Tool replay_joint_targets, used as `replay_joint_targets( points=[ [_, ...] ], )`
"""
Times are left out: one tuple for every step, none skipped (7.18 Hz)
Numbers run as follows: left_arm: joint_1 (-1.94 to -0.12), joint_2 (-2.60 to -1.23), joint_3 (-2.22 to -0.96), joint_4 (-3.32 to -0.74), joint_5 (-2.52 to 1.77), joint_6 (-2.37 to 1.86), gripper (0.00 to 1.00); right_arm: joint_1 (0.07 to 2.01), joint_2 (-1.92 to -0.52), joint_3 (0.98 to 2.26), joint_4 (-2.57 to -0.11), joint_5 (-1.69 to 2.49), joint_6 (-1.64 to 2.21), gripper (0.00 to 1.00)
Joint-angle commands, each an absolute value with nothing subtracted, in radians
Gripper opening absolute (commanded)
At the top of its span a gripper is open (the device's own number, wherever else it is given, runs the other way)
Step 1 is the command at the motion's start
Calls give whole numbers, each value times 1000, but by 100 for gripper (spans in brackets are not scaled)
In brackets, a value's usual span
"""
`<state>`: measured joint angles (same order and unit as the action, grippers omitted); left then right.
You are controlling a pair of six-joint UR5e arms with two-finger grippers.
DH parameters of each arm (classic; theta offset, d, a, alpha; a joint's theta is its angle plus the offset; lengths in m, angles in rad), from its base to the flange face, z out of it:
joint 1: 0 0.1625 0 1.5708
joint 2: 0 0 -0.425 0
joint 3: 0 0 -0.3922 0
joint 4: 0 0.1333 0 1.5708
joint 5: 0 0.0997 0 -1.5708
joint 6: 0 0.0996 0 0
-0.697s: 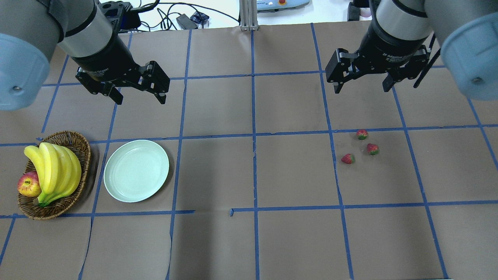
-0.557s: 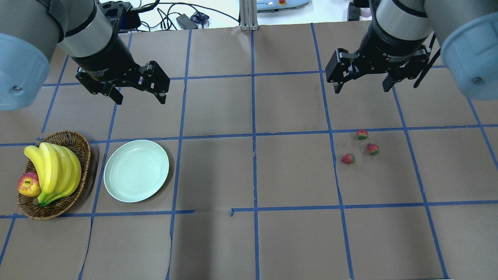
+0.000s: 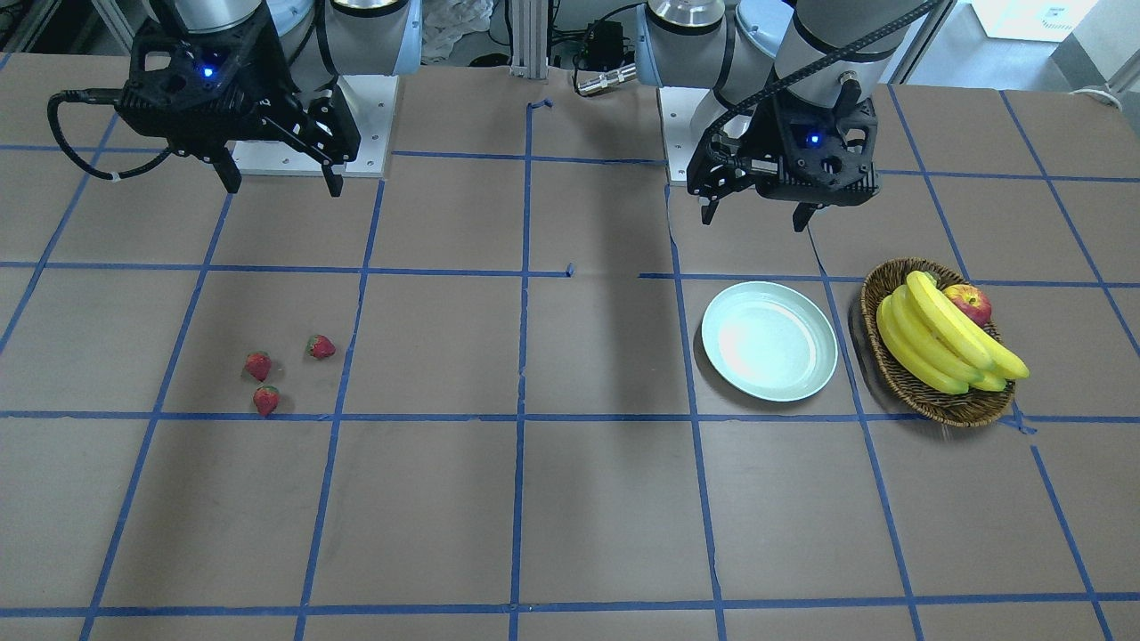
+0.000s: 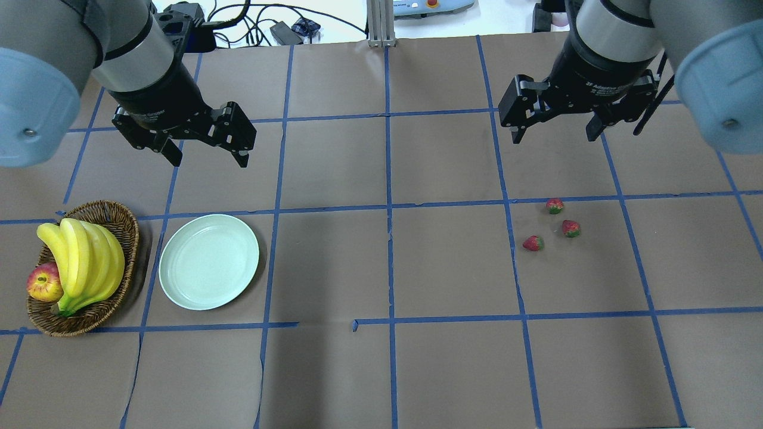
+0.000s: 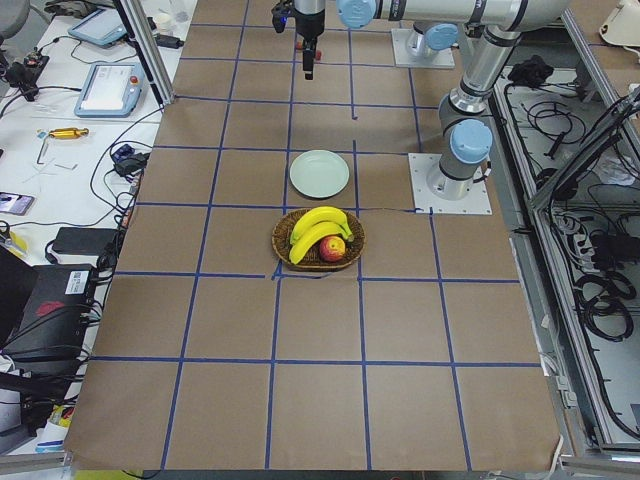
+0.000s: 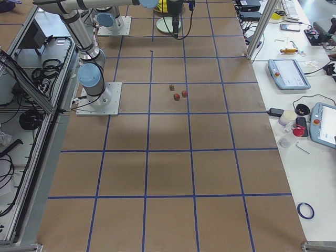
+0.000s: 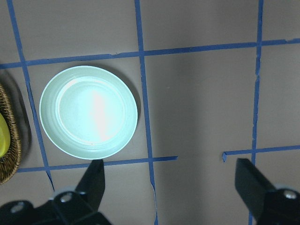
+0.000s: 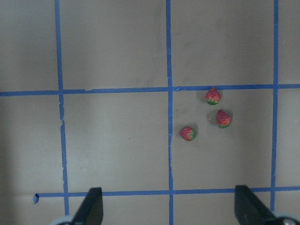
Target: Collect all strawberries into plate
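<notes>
We see the left gripper (image 4: 208, 158) and the right gripper (image 4: 554, 138) hovering over the brown paper table (image 4: 447, 268), black jaws spread wide, gripping nothing. Three small, pebbly red strawberries (image 4: 570, 228) with green caps lie clustered on the right gripper's side, well apart from the glossy, round mint-green plate (image 4: 208, 262), which sits just beside a woven wicker basket (image 4: 107, 205).

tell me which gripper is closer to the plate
Left. The left gripper hangs over the table right beside the plate, on the side toward the middle of the table. The right gripper is far across the table, near the strawberries.
</notes>
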<state>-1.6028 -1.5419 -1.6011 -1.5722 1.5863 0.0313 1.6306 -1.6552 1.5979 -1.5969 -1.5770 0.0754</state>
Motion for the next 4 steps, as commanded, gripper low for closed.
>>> replay_joint_targets(
  points=[
    [-1601,-1548,-1603,-1539,1595,31,100,1632,-1655,1598,-1597,-1577,77,100],
    [-1600,-1548,-1601,-1533,1594,29,100,1632,-1655,1598,-1597,-1577,77,100],
    [-1600,-1549,-1600,-1507,1550,29,100,1632,-1655,1598,-1597,-1577,75,100],
    [-1601,-1548,-1608,-1491,1525,31,100,1632,-1655,1598,-1597,-1577,75,100]
  ],
)
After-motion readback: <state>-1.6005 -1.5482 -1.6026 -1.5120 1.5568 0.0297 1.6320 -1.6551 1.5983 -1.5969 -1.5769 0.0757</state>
